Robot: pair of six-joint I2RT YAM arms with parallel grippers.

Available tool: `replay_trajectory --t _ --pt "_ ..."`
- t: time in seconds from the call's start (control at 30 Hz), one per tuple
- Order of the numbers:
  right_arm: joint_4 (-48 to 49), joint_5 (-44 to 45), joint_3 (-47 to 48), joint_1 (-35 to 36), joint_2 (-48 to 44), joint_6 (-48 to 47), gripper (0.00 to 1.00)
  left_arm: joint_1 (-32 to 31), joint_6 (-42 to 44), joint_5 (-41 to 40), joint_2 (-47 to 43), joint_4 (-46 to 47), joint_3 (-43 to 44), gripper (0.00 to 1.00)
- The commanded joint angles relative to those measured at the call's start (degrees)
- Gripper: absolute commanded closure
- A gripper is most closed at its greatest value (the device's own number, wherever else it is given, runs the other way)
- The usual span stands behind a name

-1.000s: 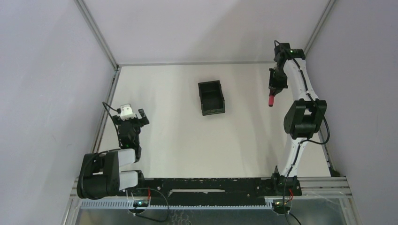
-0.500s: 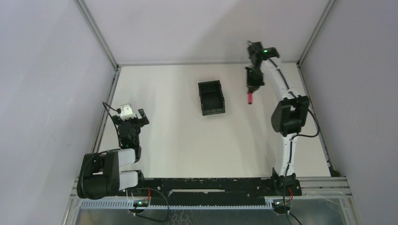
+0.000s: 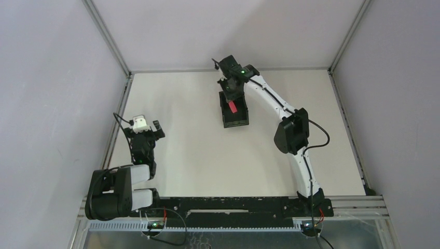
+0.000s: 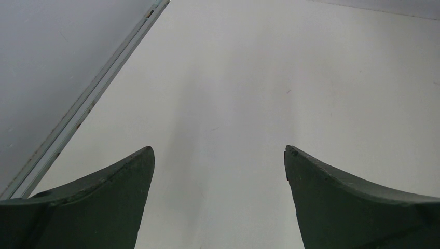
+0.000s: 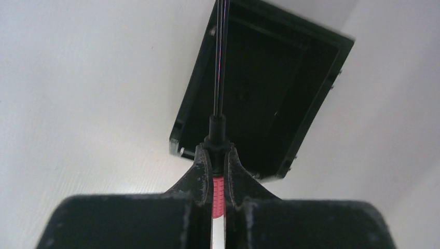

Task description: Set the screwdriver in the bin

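Screwdriver with red handle and thin black shaft was pinched at its handle by the right gripper, hanging over the small black rectangular plastic bin; transport seemed finished, and the next move called for lowering and letting go

Right hand pinched, left hand spread

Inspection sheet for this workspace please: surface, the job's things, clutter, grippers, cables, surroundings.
Surface: white matte table.
Job's things: screwdriver held over the black bin, not yet released; the bin looks empty inside.
Clutter: nothing seen.
Grippers: right gripper shut on the red handle; left gripper open, holding nothing, over the table.
Cables: black cable loops off the right arm's elbow; loose wires by the bases.
Surroundings: grey walls, metal frame rails.
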Motion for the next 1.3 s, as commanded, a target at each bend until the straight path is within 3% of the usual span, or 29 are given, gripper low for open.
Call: replay_trajectory --t 0.0,0.33,0.37,0.53,0.63,0.9,0.97,1.03,1.27 --pt "7.6 5.6 -0.2 -0.2 1.3 -6.8 1.0 -0.4 1.0 -0.2 0.1 2.3 3.0 0.0" --pt "11.6 8.3 -8.1 1.7 4.2 -9.5 1.0 -0.4 1.0 -0.2 0.1 2.3 3.0 0.0" --pt "11.9 8.3 -8.8 1.7 4.2 -9.2 0.97 -0.4 0.9 -0.2 0.1 2.3 3.1 0.0" --pt "12.2 8.7 -9.1 1.9 3.6 -7.7 0.62 -0.4 1.0 -0.3 0.0 2.3 3.0 0.0" --pt "12.4 8.0 -9.0 2.0 2.2 -6.8 0.57 -0.3 1.0 -0.2 0.1 2.3 3.0 0.0" --pt "14.4 8.3 -10.3 2.1 -7.2 -4.2 0.57 -0.4 1.0 -0.3 0.1 2.3 3.0 0.0" --pt "16.1 9.1 -12.7 2.1 -11.1 -3.7 0.45 -0.3 1.0 -0.2 0.1 2.3 3.1 0.0" --pt "19.2 10.3 -16.7 2.0 -16.0 -3.2 0.04 -0.3 1.0 -0.3 0.1 2.3 3.0 0.0" --pt "33.2 4.9 -37.9 0.9 -34.5 -1.7 0.0 -0.4 1.0 -0.2 0.1 2.3 3.0 0.0"
